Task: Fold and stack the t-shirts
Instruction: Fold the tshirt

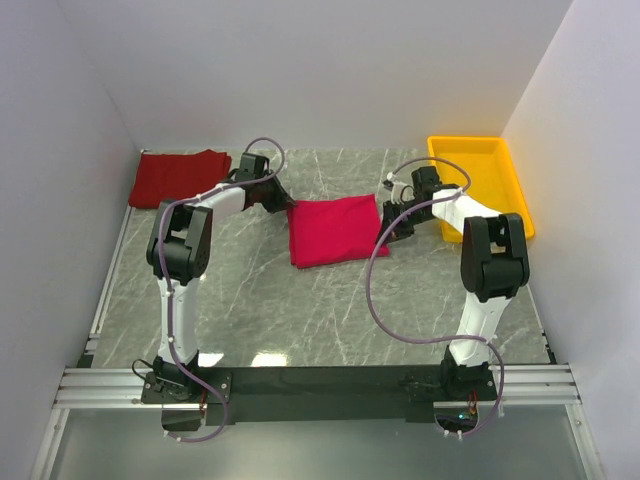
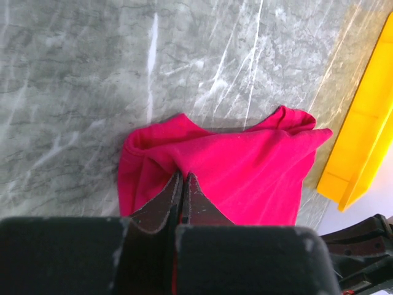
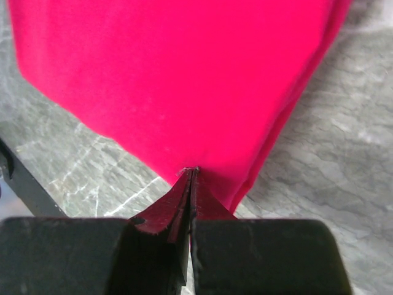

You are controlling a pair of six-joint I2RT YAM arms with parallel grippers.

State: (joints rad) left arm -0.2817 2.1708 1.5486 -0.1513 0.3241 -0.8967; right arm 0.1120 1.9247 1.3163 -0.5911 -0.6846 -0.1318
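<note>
My left claw (image 2: 183, 177) clamps shirt (image 1: 335, 230) at left edge | my right claw (image 3: 191, 173) clamps its right edge | tray (image 1: 495, 165) far right, worktop (image 1: 300, 310) nearward

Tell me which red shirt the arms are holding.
The bright crimson shirt in the middle: the left fingers and right fingers are shut on its edges. The darker red shirt lies alone at the far left corner.

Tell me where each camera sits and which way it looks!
Top: high behind the robot, looking down on the table, left arm, right arm, crimson shirt, darker red shirt, yellow tray.
Left wrist: on the left arm, looking along its shut left hand, pinching the crimson shirt.
Right wrist: on the right arm, looking along its shut right hand, pinching that shirt too.
Shared: both wrist views show the crimson shirt on the table.
</note>
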